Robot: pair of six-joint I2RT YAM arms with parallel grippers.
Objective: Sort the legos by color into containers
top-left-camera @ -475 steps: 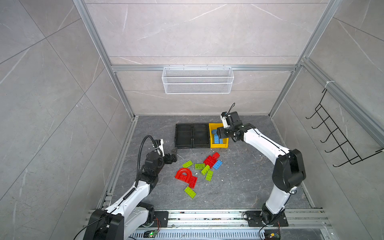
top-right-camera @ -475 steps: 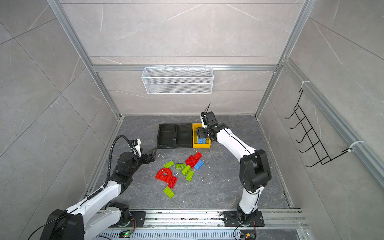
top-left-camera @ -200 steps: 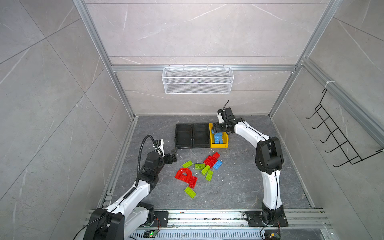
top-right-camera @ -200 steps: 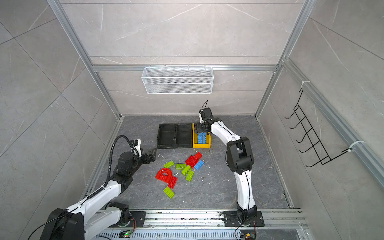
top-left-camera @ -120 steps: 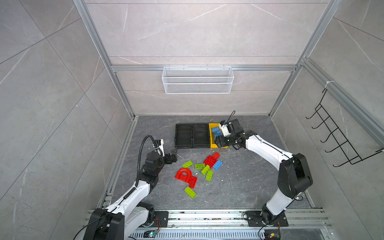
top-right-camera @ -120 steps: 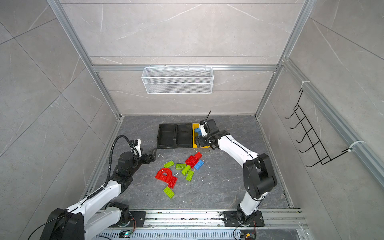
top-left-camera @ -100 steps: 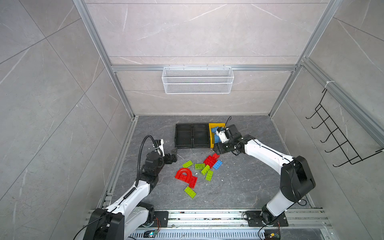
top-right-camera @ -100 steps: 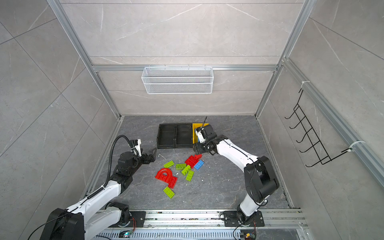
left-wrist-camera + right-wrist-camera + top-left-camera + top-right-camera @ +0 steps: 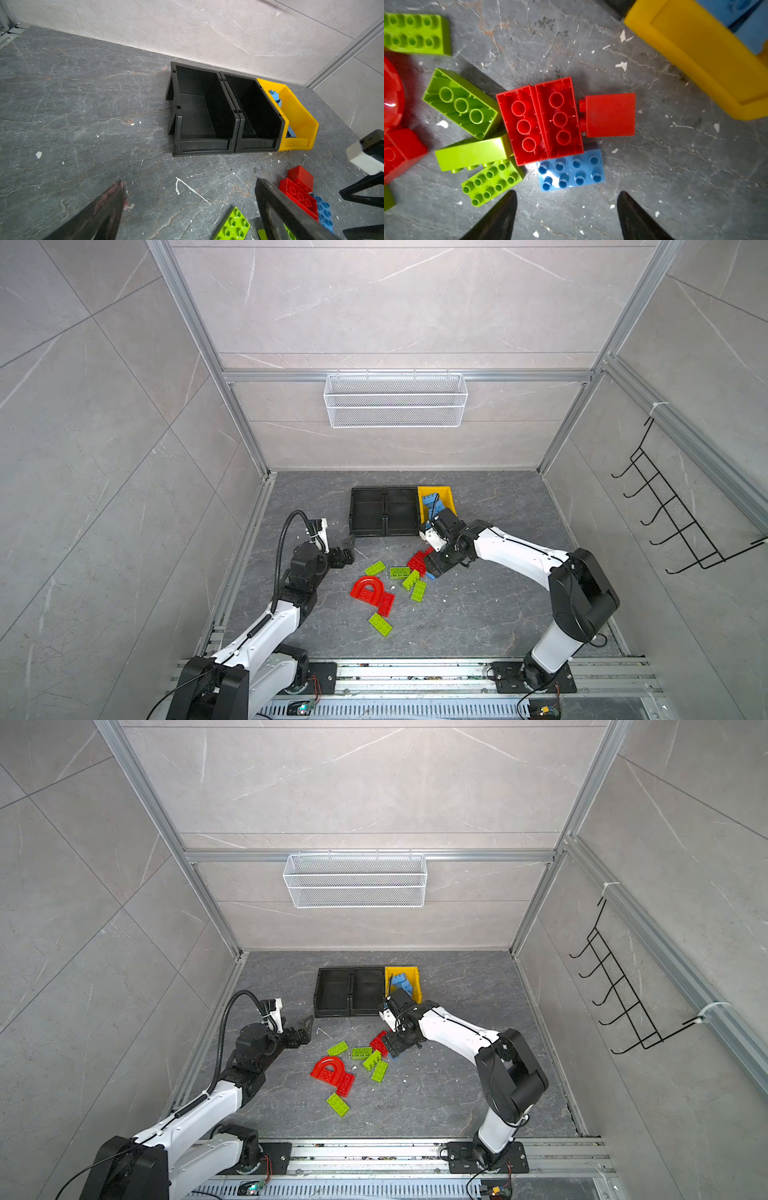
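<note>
The loose legos lie in a pile mid-floor: a red arch (image 9: 368,588), several lime green bricks (image 9: 399,571), red bricks (image 9: 539,122) and one blue brick (image 9: 571,170). My right gripper (image 9: 568,193) hangs open and empty just beside the blue brick, low over the pile's right edge (image 9: 436,568). The containers stand in a row behind: two black bins (image 9: 368,512) (image 9: 402,512), both empty, and a yellow bin (image 9: 449,494) holding blue bricks (image 9: 430,501). My left gripper (image 9: 347,549) is open and empty, left of the pile, over bare floor (image 9: 188,182).
A white wire basket (image 9: 395,406) hangs on the back wall and a black hook rack (image 9: 673,514) on the right wall. Aluminium frame rails line the floor edges. White flecks dot the grey floor around the pile.
My right arm has swung from the yellow bin forward and down to the pile, stopping by the blue brick with its jaws open. The left arm has not moved.
</note>
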